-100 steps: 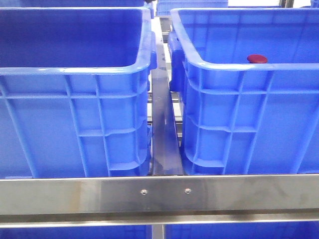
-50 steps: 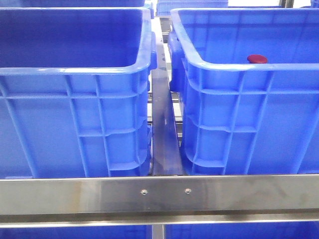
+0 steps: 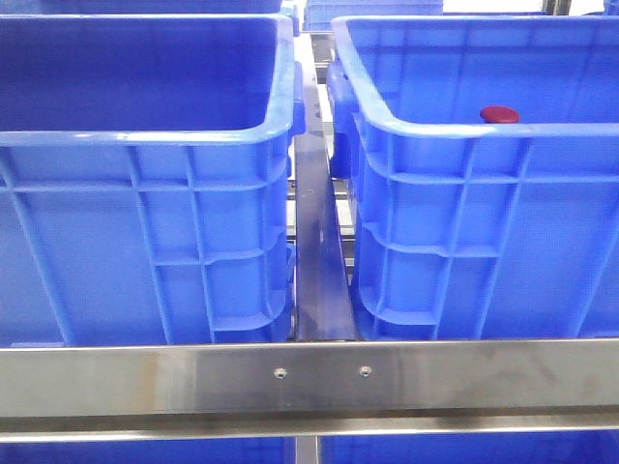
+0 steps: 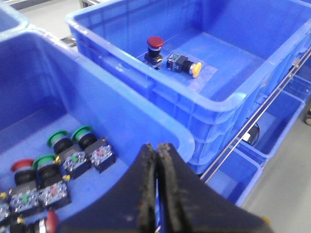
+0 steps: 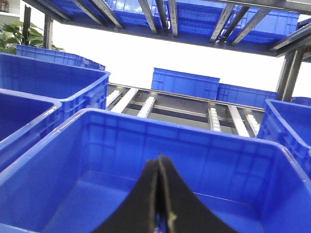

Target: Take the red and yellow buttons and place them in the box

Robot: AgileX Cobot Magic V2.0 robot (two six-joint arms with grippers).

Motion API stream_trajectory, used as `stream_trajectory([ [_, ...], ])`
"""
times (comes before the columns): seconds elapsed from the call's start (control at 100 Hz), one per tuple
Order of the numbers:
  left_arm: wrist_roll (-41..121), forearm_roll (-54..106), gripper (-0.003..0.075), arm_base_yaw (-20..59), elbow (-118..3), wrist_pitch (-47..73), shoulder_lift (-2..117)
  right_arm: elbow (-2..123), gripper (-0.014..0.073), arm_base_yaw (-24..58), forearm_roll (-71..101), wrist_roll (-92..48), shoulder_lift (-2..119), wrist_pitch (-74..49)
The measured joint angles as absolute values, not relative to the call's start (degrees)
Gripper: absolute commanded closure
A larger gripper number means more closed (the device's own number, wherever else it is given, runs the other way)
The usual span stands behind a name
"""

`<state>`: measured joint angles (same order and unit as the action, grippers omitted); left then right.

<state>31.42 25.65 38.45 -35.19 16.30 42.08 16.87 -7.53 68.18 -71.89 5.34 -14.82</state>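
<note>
The box (image 4: pixel 228 104) holds two buttons in the left wrist view: one with a dark red cap (image 4: pixel 155 42) and one with a yellow cap (image 4: pixel 196 69). In the front view it is the right crate (image 3: pixel 464 128), with only the red cap (image 3: pixel 499 114) showing above its rim. My left gripper (image 4: pixel 156 148) is shut and empty above the neighbouring crate (image 4: pixel 73 92), where a red-capped button (image 4: pixel 22 166) lies among green ones (image 4: pixel 59 140). My right gripper (image 5: pixel 159 158) is shut and empty over a blue crate (image 5: pixel 146 121) whose visible floor is bare.
The left crate (image 3: pixel 145 135) stands beside the box with a metal rail (image 3: pixel 319 271) between them. A steel crossbar (image 3: pixel 309 377) runs along the front. More blue crates (image 5: pixel 184 82) and roller tracks (image 5: pixel 214 119) lie beyond, under an overhead rack (image 5: pixel 165 14).
</note>
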Motion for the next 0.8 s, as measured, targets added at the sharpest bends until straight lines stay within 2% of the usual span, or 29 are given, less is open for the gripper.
stream_trajectory([
  [0.32, 31.33, 28.28, 0.074, 38.45, -23.5, 5.48, 34.82, 16.87, 0.0661, -7.53, 68.18, -71.89, 5.34, -14.87],
  [0.7, 31.33, 32.35, 0.074, 38.45, -9.31, -24.96, 34.69, 16.87, 0.0661, -7.53, 68.18, -71.89, 5.34, -14.87],
  [0.8, 31.33, 32.89, 0.074, 38.45, -6.77, -29.12, 34.58, 16.87, 0.0661, -7.53, 68.18, -71.89, 5.34, -14.87],
])
